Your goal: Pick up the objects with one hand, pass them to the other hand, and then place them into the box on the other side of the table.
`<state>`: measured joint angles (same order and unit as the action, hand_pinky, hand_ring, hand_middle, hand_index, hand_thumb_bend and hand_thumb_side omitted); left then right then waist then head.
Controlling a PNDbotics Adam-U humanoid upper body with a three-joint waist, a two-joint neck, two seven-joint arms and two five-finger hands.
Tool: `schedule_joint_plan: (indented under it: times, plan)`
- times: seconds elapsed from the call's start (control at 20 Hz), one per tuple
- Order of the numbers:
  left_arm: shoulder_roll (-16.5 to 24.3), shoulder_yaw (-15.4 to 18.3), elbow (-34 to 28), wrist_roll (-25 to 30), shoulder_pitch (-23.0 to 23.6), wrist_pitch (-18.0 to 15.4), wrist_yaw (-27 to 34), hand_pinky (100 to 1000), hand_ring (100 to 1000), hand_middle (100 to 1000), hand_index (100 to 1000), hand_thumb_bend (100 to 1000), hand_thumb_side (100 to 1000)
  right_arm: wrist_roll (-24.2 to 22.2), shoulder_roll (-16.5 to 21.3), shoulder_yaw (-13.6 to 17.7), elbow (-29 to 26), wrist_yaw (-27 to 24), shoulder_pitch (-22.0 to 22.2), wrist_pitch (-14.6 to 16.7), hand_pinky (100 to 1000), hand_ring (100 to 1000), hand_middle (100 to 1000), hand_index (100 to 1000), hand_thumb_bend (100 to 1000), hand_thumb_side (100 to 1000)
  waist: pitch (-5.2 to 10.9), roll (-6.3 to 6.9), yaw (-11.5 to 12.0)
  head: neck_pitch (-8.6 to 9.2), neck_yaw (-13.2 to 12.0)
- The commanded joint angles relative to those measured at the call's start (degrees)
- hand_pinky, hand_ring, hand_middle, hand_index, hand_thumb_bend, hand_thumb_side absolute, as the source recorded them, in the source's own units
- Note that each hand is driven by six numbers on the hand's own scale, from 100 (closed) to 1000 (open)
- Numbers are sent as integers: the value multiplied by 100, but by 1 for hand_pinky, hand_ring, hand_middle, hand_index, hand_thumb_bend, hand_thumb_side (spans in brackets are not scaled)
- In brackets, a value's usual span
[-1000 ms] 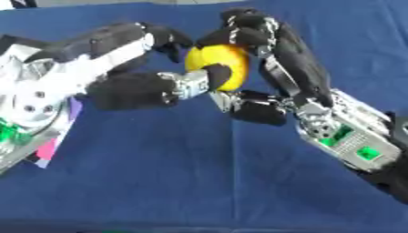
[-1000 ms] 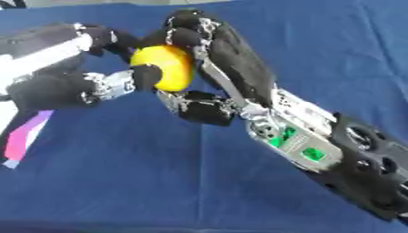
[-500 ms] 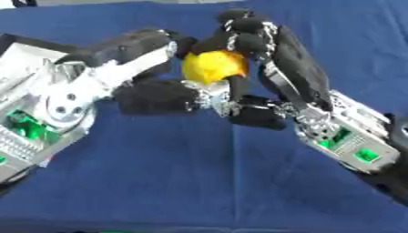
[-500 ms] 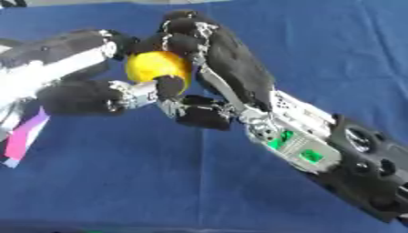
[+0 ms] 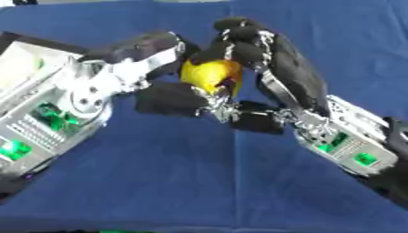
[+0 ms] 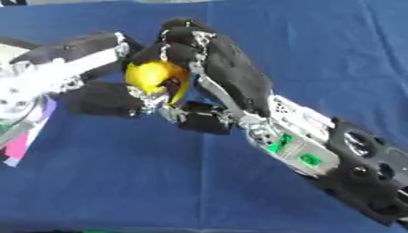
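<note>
A yellow fruit point(image 5: 209, 75) sits above the blue cloth point(image 5: 199, 173), between both hands and largely hidden by them. The right hand point(image 5: 255, 50) curls over it from above; the left hand point(image 5: 163, 75) closes on its left side. Its exact kind is unclear.

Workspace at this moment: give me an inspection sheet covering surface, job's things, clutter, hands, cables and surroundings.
Surface: blue cloth covers the table.
Job's things: one yellow rounded object, held above the cloth between both hands; a box with a pink and purple strip, partly hidden behind the left hand.
Clutter: nothing seen.
Hands: left hand and right hand both have fingers curled round the yellow rounded object, mid-handover.
Cables: nothing seen.
Surroundings: pale strip beyond the far edge of the cloth, too little to tell.
</note>
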<state>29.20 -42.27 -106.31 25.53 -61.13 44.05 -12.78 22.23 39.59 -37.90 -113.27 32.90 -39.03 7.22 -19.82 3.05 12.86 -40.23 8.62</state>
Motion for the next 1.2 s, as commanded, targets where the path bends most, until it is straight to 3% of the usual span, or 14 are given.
schedule_joint_plan:
  times: [0.05,0.15,0.4,0.65,0.75,0.95,1.2]
  plan:
    - [222,120,258,473,7,791,208,725,553,361,530,100,276,-145,80,49,-132,121,-24,-134,866,734,684,841,351,100,130,-20,-7,-16,-28]
    - [307,119,327,308,35,791,351,718,538,341,509,100,250,-294,120,74,-132,252,10,-294,888,787,748,902,356,100,144,-17,-17,-29,-33]
    - [594,176,469,-134,197,791,432,711,524,322,490,100,246,-579,197,232,-132,576,108,-734,917,869,838,972,252,259,164,5,-41,-48,-28]
    - [1065,457,425,-559,476,784,543,716,526,320,489,100,247,-722,248,236,-132,754,171,-1166,912,865,834,967,249,225,190,15,-59,-95,-67]
    - [1380,713,374,-738,684,709,548,720,526,321,492,100,249,-690,300,213,-132,828,268,-1257,912,864,835,964,241,171,206,6,-63,-108,-114]
    - [2294,1547,336,-1375,1440,450,854,732,535,332,508,100,256,-479,454,261,-132,813,582,-1097,912,866,845,944,118,100,232,-58,-134,-93,-298]
    - [2859,2309,714,-2110,2170,16,1385,749,540,338,519,100,263,-333,591,284,-132,954,1078,-758,912,865,839,917,109,100,265,-209,-265,-8,-571]
